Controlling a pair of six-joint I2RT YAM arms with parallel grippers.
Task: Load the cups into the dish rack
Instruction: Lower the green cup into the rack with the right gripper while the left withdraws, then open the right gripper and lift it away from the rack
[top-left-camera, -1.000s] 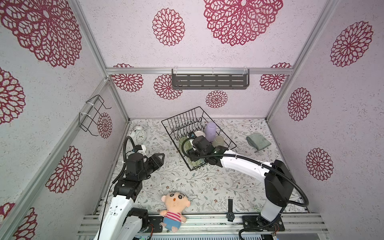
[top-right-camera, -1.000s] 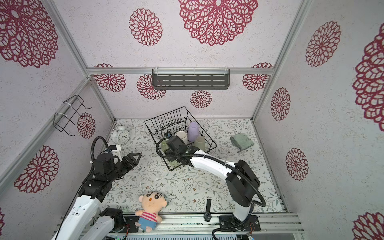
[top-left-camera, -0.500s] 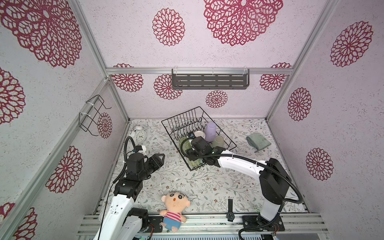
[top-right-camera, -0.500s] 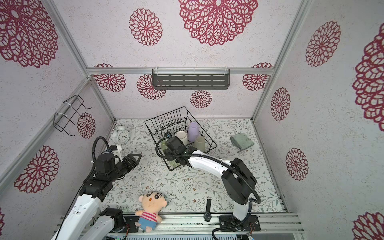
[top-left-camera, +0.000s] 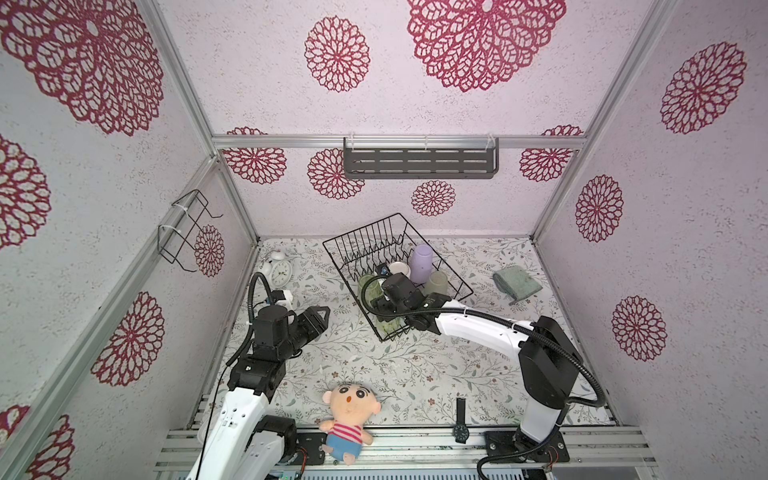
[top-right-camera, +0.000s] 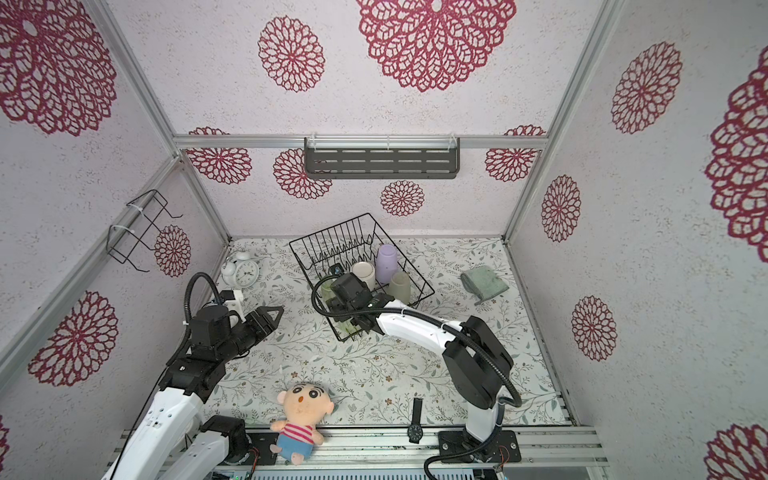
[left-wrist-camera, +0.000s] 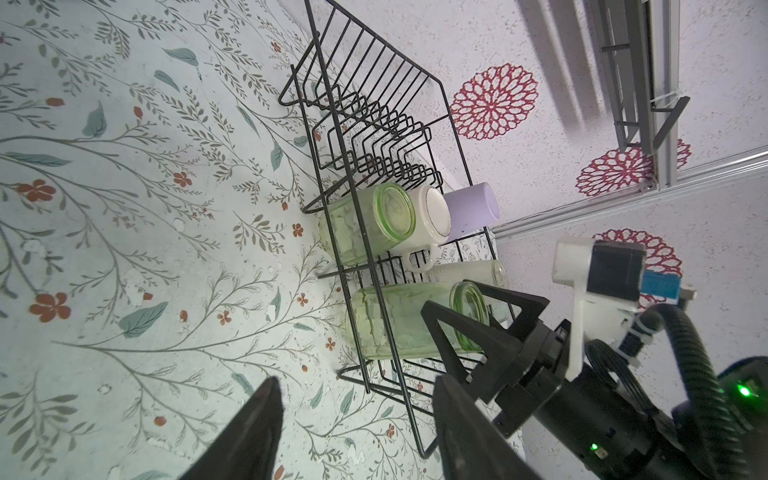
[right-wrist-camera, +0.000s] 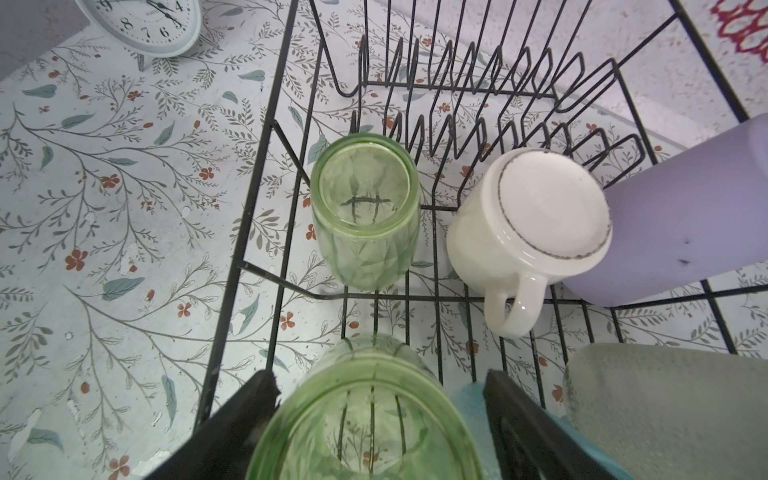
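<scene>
Right gripper (right-wrist-camera: 380, 376) has its fingers (right-wrist-camera: 232, 419) spread either side of the nearer clear green faceted tumbler (right-wrist-camera: 365, 428), which sits base-up in the black wire dish rack (right-wrist-camera: 250, 195). Left gripper (left-wrist-camera: 356, 379) is spread too, holding nothing. If the arm pulls out crooked, I reckon a finger could snag the tumbler and tip it.

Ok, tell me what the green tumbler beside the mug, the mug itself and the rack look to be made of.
Green tumbler: clear green-tinted glass, possibly hard plastic; the wires beneath show through its base, and its wall is faceted. White mug: probably glazed ceramic; glossy, opaque, with a dark ring round its foot. Dish rack: thin metal wire, apparently black-coated, with a dull sheen.
</scene>
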